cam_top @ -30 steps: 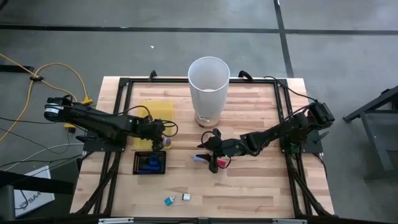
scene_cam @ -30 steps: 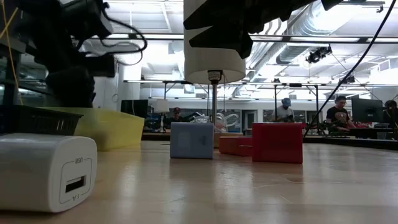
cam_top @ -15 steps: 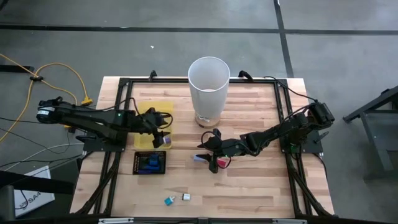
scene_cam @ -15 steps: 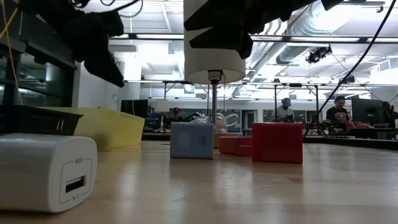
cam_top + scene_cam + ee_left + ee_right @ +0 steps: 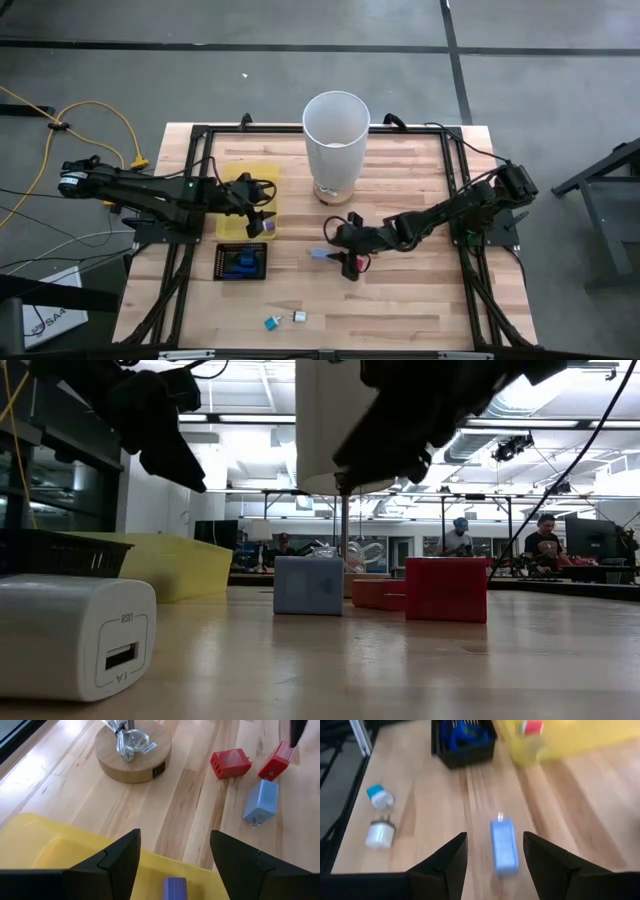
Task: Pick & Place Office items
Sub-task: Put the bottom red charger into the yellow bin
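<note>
My left gripper (image 5: pixel 175 840) is open above the yellow tray (image 5: pixel 250 185), at its right near corner. A small purple piece (image 5: pixel 175 887) lies in the tray below the fingers. My right gripper (image 5: pixel 495 837) is open and hovers well above a light blue charger (image 5: pixel 504 845) lying flat on the table mid-way across. Red chargers (image 5: pixel 230 763) lie beside the blue one. A teal piece (image 5: pixel 271 322) and a white charger (image 5: pixel 298 317) rest near the table's near edge. Blue pieces sit in the black mesh tray (image 5: pixel 241 262).
The tall white lamp (image 5: pixel 336 140) stands on a round wooden base (image 5: pixel 132 750) toward the far edge, between both arms. A dark metal frame runs along the table's sides. People sit at desks in the room beyond (image 5: pixel 545 545). Bare wood lies right of the red chargers.
My left gripper has risen from low over the trays and drawn slightly toward the far edge. My right gripper has shifted toward the near edge and come down over the light blue and red chargers. No item has moved.
</note>
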Motion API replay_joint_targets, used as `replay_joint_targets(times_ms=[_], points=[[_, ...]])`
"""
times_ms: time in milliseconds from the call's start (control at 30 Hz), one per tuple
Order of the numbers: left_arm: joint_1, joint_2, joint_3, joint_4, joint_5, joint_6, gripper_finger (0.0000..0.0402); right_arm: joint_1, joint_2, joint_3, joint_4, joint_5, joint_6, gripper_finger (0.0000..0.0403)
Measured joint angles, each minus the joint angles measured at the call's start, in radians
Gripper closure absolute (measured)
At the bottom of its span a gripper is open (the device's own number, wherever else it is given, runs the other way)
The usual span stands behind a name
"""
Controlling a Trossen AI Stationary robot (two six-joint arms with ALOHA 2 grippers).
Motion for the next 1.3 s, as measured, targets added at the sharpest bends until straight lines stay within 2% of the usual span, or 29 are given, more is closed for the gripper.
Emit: replay_joint_targets(times_ms=[133, 467, 800, 1300], points=[[0.0, 0.0, 0.0, 0.002, 0.003, -0.001, 0.017, 0.005, 0.0, 0.0, -0.079, -0.047, 0.059, 0.0225], [0.0, 0.0, 0.0, 0.002, 0.003, -0.004, 0.017, 0.071, 0.0, 0.0, -0.195, -0.045, 0.09, 0.0225], [0.0, 0.0, 0.0, 0.002, 0.003, -0.003, 0.017, 0.124, 0.0, 0.0, -0.345, 0.081, 0.188, 0.0225], [0.0, 0.0, 0.0, 0.002, 0.003, -0.003, 0.017, 0.132, 0.0, 0.0, -0.386, 0.084, 0.248, 0.0225]])
